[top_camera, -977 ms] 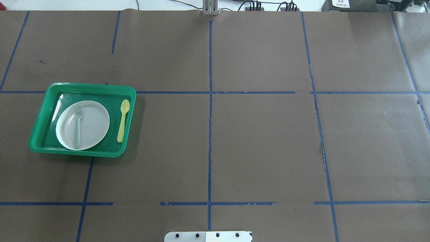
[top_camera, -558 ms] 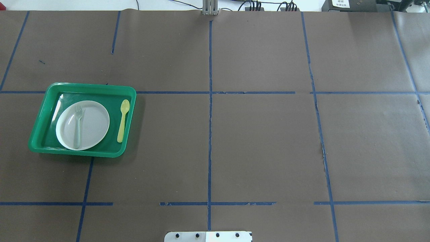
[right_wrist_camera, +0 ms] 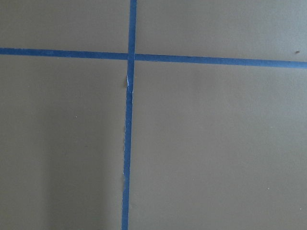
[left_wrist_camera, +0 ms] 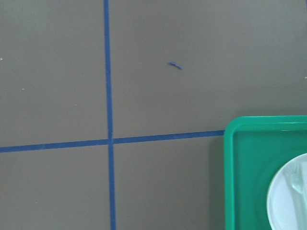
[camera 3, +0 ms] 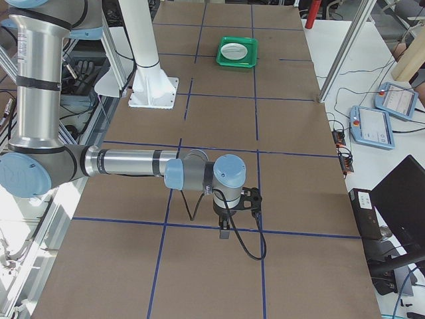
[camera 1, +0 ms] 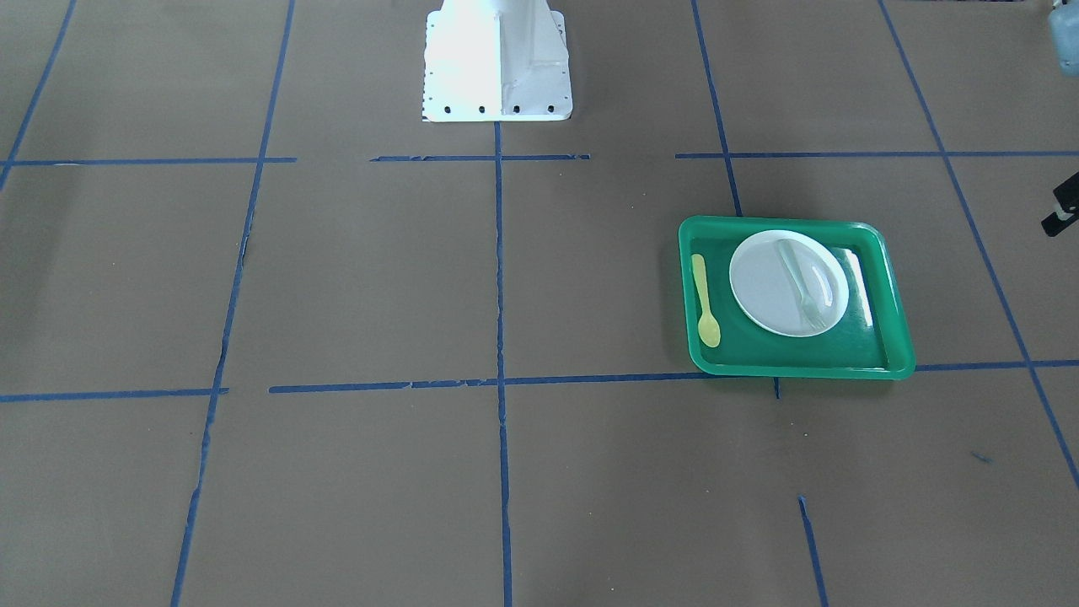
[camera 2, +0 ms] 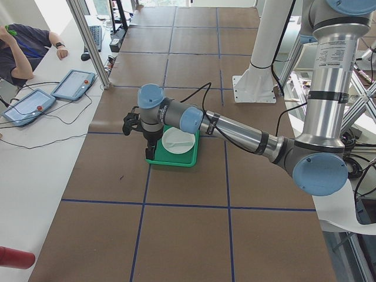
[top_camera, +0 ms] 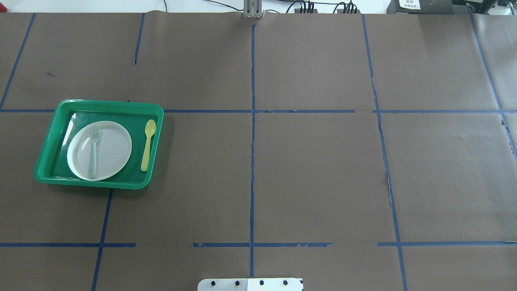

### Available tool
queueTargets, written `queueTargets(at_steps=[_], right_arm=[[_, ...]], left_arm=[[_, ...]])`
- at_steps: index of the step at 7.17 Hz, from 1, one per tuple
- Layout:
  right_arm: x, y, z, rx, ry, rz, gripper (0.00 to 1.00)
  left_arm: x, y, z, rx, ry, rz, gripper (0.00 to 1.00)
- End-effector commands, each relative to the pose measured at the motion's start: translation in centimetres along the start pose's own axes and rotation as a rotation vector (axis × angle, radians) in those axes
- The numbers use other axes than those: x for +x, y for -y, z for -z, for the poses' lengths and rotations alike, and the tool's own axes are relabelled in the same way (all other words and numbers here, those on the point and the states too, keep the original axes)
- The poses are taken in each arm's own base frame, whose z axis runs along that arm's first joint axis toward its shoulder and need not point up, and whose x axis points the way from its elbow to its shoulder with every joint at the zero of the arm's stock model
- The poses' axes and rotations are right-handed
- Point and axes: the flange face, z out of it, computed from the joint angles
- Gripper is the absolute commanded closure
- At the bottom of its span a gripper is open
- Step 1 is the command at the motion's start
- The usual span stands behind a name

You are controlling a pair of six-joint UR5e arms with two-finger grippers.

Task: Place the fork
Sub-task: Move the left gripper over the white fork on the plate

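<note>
The pale white-grey fork (top_camera: 94, 151) lies on the left half of the round white plate (top_camera: 111, 149), tines away from the robot. The plate sits in the green tray (top_camera: 109, 104). The fork also shows in the front view (camera 1: 801, 282), and its tines show in the left wrist view (left_wrist_camera: 297, 179). My left gripper (camera 2: 150, 155) hangs above the table just outside the tray's outer edge; I cannot tell whether it is open or shut. My right gripper (camera 3: 225, 231) hangs over bare table far from the tray; I cannot tell its state either.
A yellow plastic spoon (top_camera: 148, 145) lies in the tray to the right of the plate. The brown table cover is marked with blue tape lines (top_camera: 252, 141). The white robot base (camera 1: 497, 59) stands at the table's near middle. Operators' tablets (camera 2: 73, 84) lie beside the table.
</note>
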Motion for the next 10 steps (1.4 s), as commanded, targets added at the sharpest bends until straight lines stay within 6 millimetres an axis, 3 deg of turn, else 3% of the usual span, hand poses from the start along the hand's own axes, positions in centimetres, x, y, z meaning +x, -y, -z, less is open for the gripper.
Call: queueTargets(at_steps=[1, 3, 6, 7, 8, 10], right_arm=[[0.0, 0.0, 0.0, 0.0, 0.0, 0.001, 0.0], [0.0, 0.0, 0.0, 0.0, 0.0, -0.001, 0.0], [0.0, 0.0, 0.0, 0.0, 0.0, -0.001, 0.0], [0.0, 0.0, 0.0, 0.0, 0.0, -0.001, 0.0], [0.0, 0.0, 0.0, 0.0, 0.0, 0.001, 0.0], [0.0, 0.0, 0.0, 0.0, 0.0, 0.001, 0.0]], left_arm=[[6.9, -0.7, -2.9, -0.001, -0.059, 0.035, 0.0], [10.3, -1.7, -6.8, -0.014, -0.047, 0.033, 0.0], [10.6, -1.3, -11.3, -0.035, -0.031, 0.023, 0.0], [14.0, -1.6, -13.8, -0.074, -0.037, 0.069, 0.0], [16.1, -2.5, -15.9, -0.078, -0.004, 0.121, 0.0], [17.1, -3.3, -17.5, -0.08, 0.026, 0.134, 0.0]])
